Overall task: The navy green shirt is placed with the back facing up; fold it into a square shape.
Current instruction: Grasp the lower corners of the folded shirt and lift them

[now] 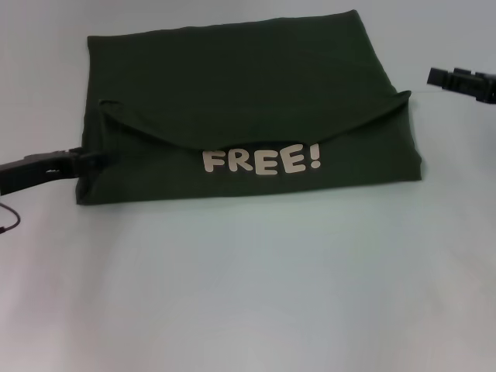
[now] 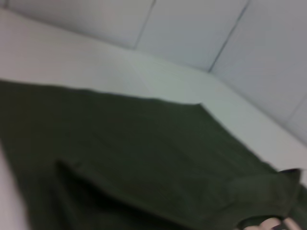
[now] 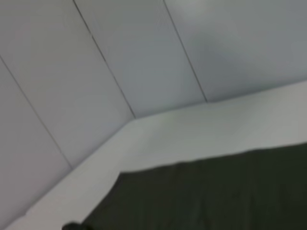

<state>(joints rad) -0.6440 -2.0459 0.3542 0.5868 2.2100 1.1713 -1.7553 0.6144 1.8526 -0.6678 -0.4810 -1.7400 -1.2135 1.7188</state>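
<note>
Bare white bench (image 1: 248,294) is occupying the near foreground, giving wide open room in front of the shirt (image 1: 248,101). That dark green shirt is lying folded into a rough rectangle at the middle of the bench, with white lettering "FREE!" (image 1: 261,162) showing on the lower layer below a curved folded-over flap. Its front edge is running straight; its far edge is lying near the back of the bench.

Left claw (image 1: 87,160) is reaching in from the left, touching the shirt's left edge at the flap's end; whether it is gripping the cloth cannot be told. Right claw (image 1: 435,77) is hanging apart from the shirt, off its right rear corner, and its opening cannot be told either. A thin dark cable (image 1: 9,221) is lying near the left edge.

Pale panelled walls (image 3: 144,57) are enclosing the bench.
</note>
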